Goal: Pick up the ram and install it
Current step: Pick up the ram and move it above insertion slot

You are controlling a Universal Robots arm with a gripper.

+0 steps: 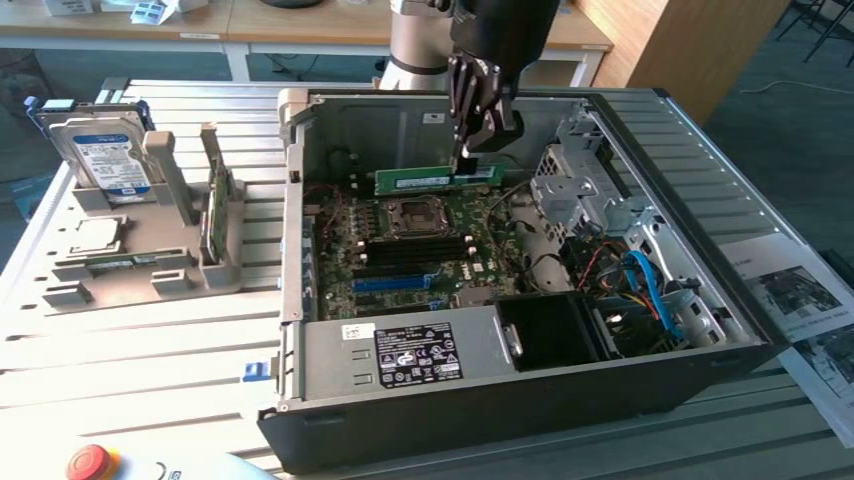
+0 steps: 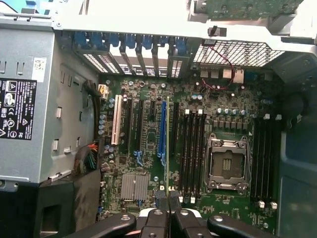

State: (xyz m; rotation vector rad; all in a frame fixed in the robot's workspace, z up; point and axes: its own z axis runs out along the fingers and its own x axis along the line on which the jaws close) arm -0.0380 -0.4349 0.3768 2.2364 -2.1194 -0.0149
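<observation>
My gripper [image 1: 478, 168] is shut on the ram [image 1: 430, 180], a long narrow green stick with a white sticker. It holds the stick level by the end toward the exterior view's right, in the air inside the open computer case [image 1: 441, 410], above the motherboard [image 1: 400, 262] near the processor socket [image 1: 414, 216]. In the wrist view the ram [image 2: 168, 144] shows edge-on as a thin line running out from the gripper [image 2: 169, 196]. It hangs over the board between a blue slot [image 2: 162, 134] and a bank of black memory slots [image 2: 192, 148].
A grey holder [image 1: 147, 265] at the exterior view's left carries a hard drive [image 1: 110, 160], another green board [image 1: 215, 215] and a processor chip [image 1: 94, 236]. Inside the case are the power supply [image 1: 400, 355], a drive cage [image 1: 581, 190] and blue cables [image 1: 654, 290]. A red stop button [image 1: 90, 462] sits at the front.
</observation>
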